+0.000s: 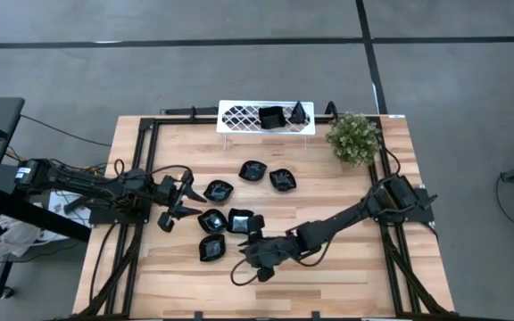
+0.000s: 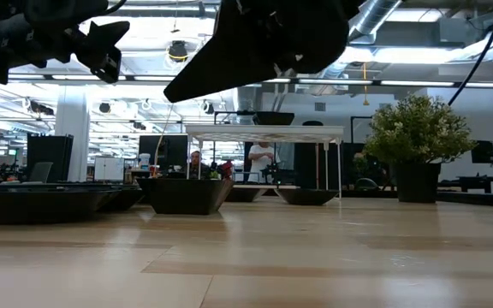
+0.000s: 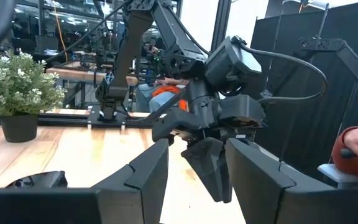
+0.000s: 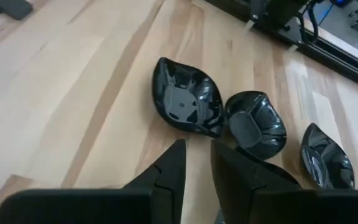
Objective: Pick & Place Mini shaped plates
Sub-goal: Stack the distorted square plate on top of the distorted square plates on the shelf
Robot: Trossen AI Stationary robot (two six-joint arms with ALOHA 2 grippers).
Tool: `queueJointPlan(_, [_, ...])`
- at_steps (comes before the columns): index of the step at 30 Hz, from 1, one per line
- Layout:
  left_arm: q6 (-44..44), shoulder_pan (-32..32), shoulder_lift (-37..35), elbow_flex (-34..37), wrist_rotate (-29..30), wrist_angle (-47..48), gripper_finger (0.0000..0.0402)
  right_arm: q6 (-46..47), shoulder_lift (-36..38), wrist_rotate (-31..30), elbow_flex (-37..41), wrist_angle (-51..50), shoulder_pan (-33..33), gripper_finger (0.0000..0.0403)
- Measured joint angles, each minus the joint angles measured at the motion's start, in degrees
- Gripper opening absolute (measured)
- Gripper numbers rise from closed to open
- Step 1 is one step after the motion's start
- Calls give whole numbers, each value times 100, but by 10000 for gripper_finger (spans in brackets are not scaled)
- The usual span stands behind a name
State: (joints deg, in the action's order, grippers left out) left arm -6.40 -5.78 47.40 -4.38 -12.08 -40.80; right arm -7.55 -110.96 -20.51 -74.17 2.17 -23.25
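Note:
Six glossy black mini plates lie flat on the wooden table: three near its middle-left point(image 1: 211, 220) point(image 1: 241, 220) point(image 1: 212, 249), three farther back point(image 1: 218, 190) point(image 1: 252, 170) point(image 1: 282, 180). Two more sit in the white lattice tray point(image 1: 239, 117) at the far edge. My right gripper point(image 1: 253, 239) point(image 4: 197, 149) hovers just right of the near group, its fingers a narrow gap apart with bare wood between them. A leaf-shaped plate point(image 4: 188, 99) and a round one point(image 4: 257, 124) lie ahead of it. My left gripper point(image 1: 184, 198) point(image 3: 197, 149) hangs open left of the plates, holding nothing.
A small green plant in a dark pot point(image 1: 355, 138) stands at the far right corner. Black frame rails point(image 1: 141, 178) run along the table's sides. Bare wood lies to the right and along the near edge. People show in the room beyond the table point(image 2: 262, 158).

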Motion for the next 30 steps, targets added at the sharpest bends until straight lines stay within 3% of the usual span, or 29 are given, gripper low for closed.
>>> queueJointPlan(12, [-5,0,0,0,0,5,163,225,2,-4,31,-286,81,73])
queueJointPlan(24, [-27,-1,0,2,0,-8,163,77,-359,-21,33,10,234,153])
queueJointPlan(30, [-28,-1,-4,4,0,-17,163,-5,-462,-46,34,13,394,165])
